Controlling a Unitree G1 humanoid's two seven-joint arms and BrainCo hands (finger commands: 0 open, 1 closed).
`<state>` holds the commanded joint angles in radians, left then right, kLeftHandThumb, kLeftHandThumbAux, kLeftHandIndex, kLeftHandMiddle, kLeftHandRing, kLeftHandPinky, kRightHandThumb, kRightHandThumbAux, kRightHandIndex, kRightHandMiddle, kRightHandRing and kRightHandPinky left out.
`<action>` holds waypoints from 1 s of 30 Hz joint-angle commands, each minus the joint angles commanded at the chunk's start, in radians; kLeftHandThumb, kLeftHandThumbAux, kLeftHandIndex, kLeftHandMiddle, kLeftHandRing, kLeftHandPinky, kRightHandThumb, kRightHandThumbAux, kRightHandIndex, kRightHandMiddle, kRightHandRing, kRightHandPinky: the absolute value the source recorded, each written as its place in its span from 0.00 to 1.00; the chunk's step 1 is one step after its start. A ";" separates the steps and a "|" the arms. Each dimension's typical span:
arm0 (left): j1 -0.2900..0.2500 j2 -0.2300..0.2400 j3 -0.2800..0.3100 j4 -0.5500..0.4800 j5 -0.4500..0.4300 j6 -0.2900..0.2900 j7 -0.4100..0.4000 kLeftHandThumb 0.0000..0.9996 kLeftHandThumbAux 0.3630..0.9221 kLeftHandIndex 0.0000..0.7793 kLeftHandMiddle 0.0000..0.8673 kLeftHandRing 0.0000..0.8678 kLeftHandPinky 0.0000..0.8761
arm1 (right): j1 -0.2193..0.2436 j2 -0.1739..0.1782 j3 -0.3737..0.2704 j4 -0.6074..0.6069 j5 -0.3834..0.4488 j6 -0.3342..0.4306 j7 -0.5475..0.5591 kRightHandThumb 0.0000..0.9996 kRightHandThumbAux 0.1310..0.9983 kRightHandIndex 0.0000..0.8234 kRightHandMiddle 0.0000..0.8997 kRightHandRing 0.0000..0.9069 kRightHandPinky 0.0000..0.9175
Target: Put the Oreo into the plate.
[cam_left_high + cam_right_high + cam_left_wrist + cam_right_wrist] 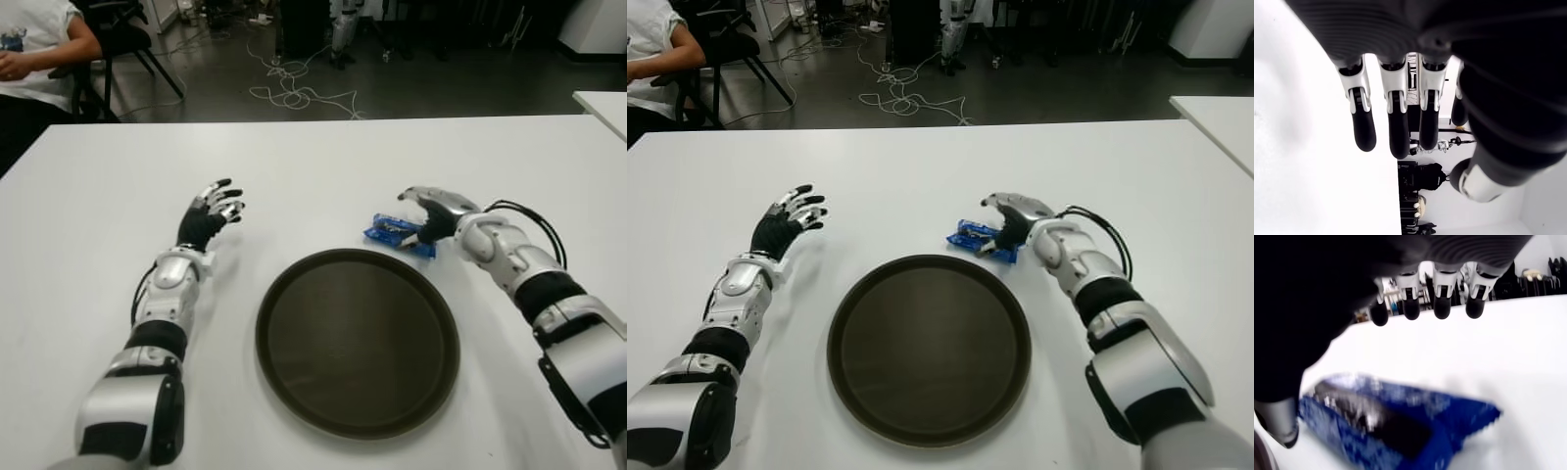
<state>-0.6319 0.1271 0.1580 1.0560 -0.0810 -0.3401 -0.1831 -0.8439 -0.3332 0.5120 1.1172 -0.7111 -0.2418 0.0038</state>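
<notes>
Far left, background: a seated person in a white shirt, beside a black chair, beyond the far edge of the white table. Loose cables lie on the dark floor behind the table.

Left of centre: the left hand shows over the bare tabletop, well apart from the plate and to its left. Its fingers are spread and extended; the left wrist view shows nothing between them, so the hand holds nothing.

Centre: the plate, a round dark tray with a raised rim, lies flat on the table nearest the robot. Its inner surface carries nothing.

Right of centre: the Oreo, a blue wrapped packet, lies on the table just beyond the plate's far right rim, outside the plate. The right wrist view shows the packet flat on the white surface, with a dark biscuit picture on its wrapper.

Right: the right hand is directly over the Oreo, palm down. Its fingertips hang extended above and beyond the packet, apart from it, while the thumb sits at the packet's near end. The hand is wide, not closed on the packet. A black cable loops along the right forearm.
</notes>
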 joint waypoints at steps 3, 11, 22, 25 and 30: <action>0.001 -0.001 0.000 -0.002 -0.002 0.001 0.002 0.52 0.73 0.23 0.30 0.32 0.34 | -0.005 0.004 0.013 0.006 -0.004 0.006 0.002 0.00 0.54 0.02 0.02 0.06 0.11; 0.000 -0.003 0.002 0.000 -0.007 -0.002 -0.001 0.54 0.68 0.23 0.30 0.33 0.36 | -0.005 0.012 0.035 0.008 -0.007 0.026 0.006 0.00 0.57 0.04 0.04 0.08 0.13; 0.002 -0.004 0.005 -0.001 -0.012 -0.002 -0.006 0.53 0.70 0.23 0.30 0.33 0.36 | -0.009 0.022 0.057 0.014 -0.009 0.060 0.000 0.00 0.55 0.05 0.05 0.09 0.12; 0.003 -0.005 0.005 -0.005 -0.014 0.003 -0.006 0.53 0.69 0.23 0.29 0.32 0.36 | -0.008 0.023 0.060 0.015 -0.008 0.064 -0.010 0.00 0.56 0.05 0.05 0.09 0.12; 0.002 -0.004 0.002 -0.009 -0.010 0.011 0.000 0.53 0.69 0.23 0.29 0.32 0.35 | -0.007 0.023 0.066 0.016 -0.008 0.062 -0.022 0.00 0.58 0.06 0.06 0.09 0.12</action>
<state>-0.6300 0.1227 0.1604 1.0474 -0.0910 -0.3293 -0.1827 -0.8506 -0.3102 0.5783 1.1333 -0.7194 -0.1795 -0.0179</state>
